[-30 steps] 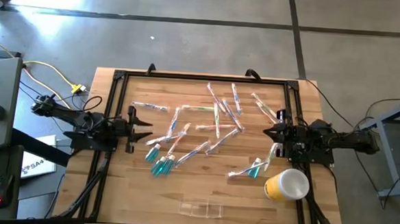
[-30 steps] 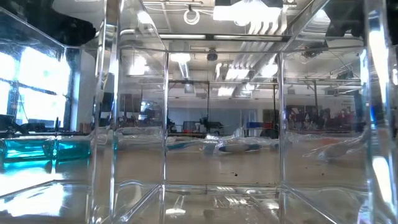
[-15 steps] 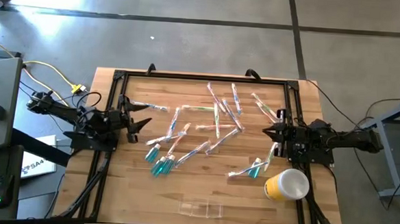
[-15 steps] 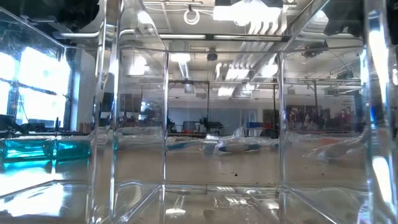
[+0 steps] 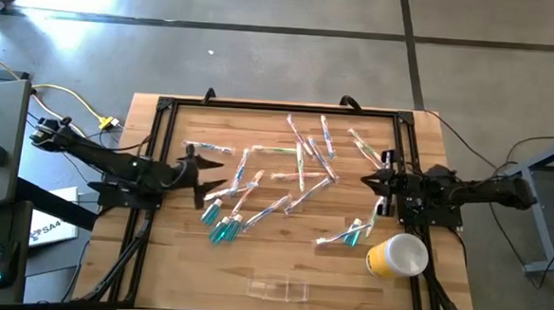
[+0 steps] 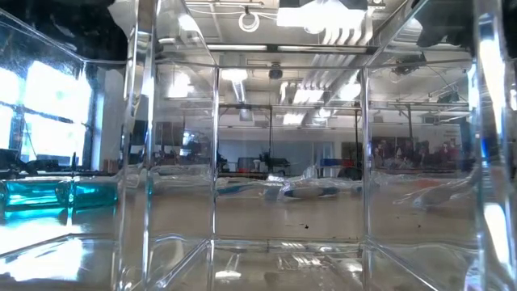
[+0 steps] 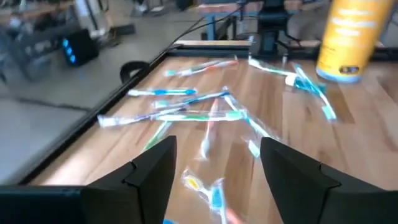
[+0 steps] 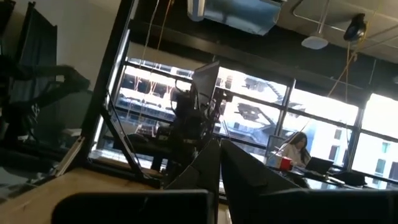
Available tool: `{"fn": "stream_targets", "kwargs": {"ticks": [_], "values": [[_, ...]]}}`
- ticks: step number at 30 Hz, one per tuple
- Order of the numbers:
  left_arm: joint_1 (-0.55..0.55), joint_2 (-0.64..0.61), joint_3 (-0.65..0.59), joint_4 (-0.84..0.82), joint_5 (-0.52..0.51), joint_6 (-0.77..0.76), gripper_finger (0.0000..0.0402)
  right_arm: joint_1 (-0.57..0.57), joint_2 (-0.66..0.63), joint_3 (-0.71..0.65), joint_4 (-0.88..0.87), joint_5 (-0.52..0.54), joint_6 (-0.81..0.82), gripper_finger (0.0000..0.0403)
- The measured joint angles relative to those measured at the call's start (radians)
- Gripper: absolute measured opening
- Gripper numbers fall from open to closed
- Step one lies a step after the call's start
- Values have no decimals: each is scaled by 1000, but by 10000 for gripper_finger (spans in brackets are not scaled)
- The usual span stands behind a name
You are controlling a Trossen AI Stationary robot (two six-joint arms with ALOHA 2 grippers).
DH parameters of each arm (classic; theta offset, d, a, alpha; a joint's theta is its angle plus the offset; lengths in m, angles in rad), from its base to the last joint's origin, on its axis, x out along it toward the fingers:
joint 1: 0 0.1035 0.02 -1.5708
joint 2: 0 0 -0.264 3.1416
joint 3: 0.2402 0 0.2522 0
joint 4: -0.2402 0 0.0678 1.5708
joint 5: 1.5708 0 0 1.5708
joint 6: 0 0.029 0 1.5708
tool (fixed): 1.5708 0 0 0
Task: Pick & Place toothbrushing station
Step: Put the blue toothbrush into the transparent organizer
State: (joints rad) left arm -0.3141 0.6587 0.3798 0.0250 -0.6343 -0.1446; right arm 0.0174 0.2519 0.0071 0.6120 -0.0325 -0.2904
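Several wrapped toothbrushes (image 5: 290, 170) lie scattered flat on the wooden table; the left wrist view shows them as toothbrushes (image 7: 186, 112). Teal tubes (image 5: 219, 224) lie at the pile's near left and show in the low view as teal tubes (image 6: 48, 198). A yellow and white cup (image 5: 397, 256) stands upright at the near right. My left gripper (image 5: 214, 173) stands open, well above the table just left of the pile; the left gripper (image 7: 214, 177) has nothing between its fingers. My right gripper (image 5: 371, 182) is shut at the pile's right; the right gripper (image 8: 217, 168) points slightly upward.
A clear plastic organizer (image 5: 278, 288) stands near the table's front edge, and the low view looks through its walls (image 6: 216, 162). A black frame (image 5: 279, 108) runs around the work area. A person (image 8: 295, 149) sits far off in the room.
My left gripper has moved toward the table's right, closer to the toothbrush pile, tipping nearer to level. The toothbrushes, tubes and cup are where they were.
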Motion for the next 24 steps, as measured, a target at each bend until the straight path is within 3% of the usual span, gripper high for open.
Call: {"fn": "stream_targets", "kwargs": {"ticks": [5,12,18,24], "values": [[78,159,20,-9,37,-108,228,0,59,0,8,2,-28,8],[230,422,87,9,246,-203,228,0,125,0,6,-9,-28,8],[264,640,157,1,315,-196,228,0,182,0,6,-72,-16,8],[262,765,198,-7,345,-117,228,0,227,0,5,-116,11,8]]}}
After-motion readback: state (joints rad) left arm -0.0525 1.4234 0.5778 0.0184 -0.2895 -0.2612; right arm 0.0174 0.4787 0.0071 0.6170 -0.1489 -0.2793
